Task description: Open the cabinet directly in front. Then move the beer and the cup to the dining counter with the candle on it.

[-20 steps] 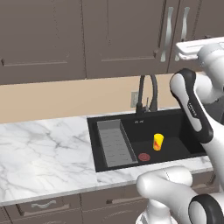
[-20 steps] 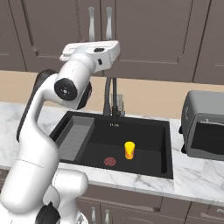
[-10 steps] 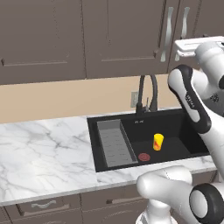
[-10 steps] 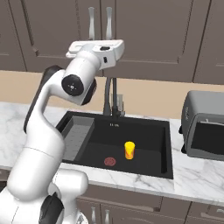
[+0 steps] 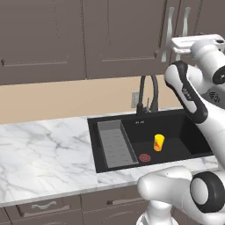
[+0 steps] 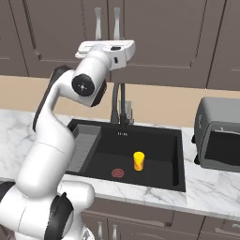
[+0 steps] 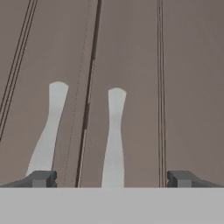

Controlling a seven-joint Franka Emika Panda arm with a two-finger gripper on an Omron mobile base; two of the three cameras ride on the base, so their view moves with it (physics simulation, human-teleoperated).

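The gripper [image 7: 112, 178] stands spread wide and holds nothing; in the hand view its two dark fingertips [image 7: 41, 178] sit far apart at the bottom of the frame. Between them rise the two silver handles [image 7: 114, 135] of the cabinet [image 7: 131, 52], one on each side of the dark seam between the shut doors. In the right base view the white hand is raised to the upper middle of the frame, just under those handles [image 6: 116, 23] on the cabinet [image 6: 159, 37]. In the left base view the hand is at the upper right, close to the handles [image 5: 167, 33]. The cup [image 6: 138, 161] stands upright in the black sink [image 6: 154, 178] at mid frame, beside a round red drain [image 6: 118, 173], below the dark faucet [image 6: 121, 105]. A grey toaster oven [image 6: 218, 136] sits on the marble counter [image 6: 211, 192] at the right edge.
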